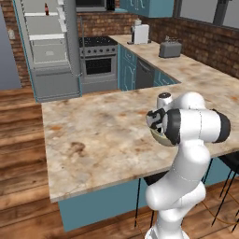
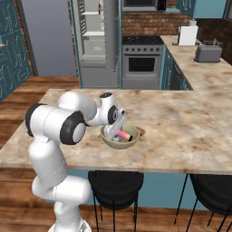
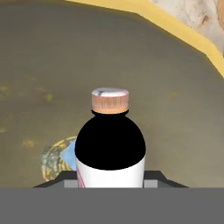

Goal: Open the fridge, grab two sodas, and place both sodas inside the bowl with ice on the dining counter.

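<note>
Toaster stands far behind bowl.

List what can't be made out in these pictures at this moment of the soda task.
- Gripper fingertips: right base view, sunk behind the bowl rim.
- Bottle lower body and label: hand view, cut off at the bottom.
- Bowl contents: left base view, blocked by the arm.
- Second soda on the fridge shelf: left base view, too small for detail.
</note>
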Tool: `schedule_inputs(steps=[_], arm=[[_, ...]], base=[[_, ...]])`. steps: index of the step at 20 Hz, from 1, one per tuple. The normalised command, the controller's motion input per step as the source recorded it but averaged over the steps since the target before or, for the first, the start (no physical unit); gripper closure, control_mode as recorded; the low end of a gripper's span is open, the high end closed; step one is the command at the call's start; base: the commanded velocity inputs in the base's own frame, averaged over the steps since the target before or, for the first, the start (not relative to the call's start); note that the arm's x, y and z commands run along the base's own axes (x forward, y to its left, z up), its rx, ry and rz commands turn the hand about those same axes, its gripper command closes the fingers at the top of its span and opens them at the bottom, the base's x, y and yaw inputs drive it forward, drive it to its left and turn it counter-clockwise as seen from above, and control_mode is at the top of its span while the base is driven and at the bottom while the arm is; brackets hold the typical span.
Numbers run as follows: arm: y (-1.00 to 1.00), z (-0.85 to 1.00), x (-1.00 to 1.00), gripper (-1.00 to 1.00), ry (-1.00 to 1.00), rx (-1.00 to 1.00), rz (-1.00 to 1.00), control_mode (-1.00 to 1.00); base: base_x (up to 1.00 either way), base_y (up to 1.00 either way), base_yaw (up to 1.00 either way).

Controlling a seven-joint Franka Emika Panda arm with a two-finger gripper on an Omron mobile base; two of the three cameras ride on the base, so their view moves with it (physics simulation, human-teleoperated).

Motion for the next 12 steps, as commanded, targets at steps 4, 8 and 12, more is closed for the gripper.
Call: schedule_inputs(steps=[4,8,12], arm=[[-0.06,-0.28,0.26,1.0,0.09,0.0,0.13,-1.0],[-0.28,-0.05,-0.13,1.0,0.0,0.0,0.11,-1.0],[-0.16,0.0,-0.48,1.0,-0.08,0.0,0.04,-1.0]], base=[[0.0,0.0,0.0],[0.0,0.0,0.0],[0.0,0.0,0.0]])
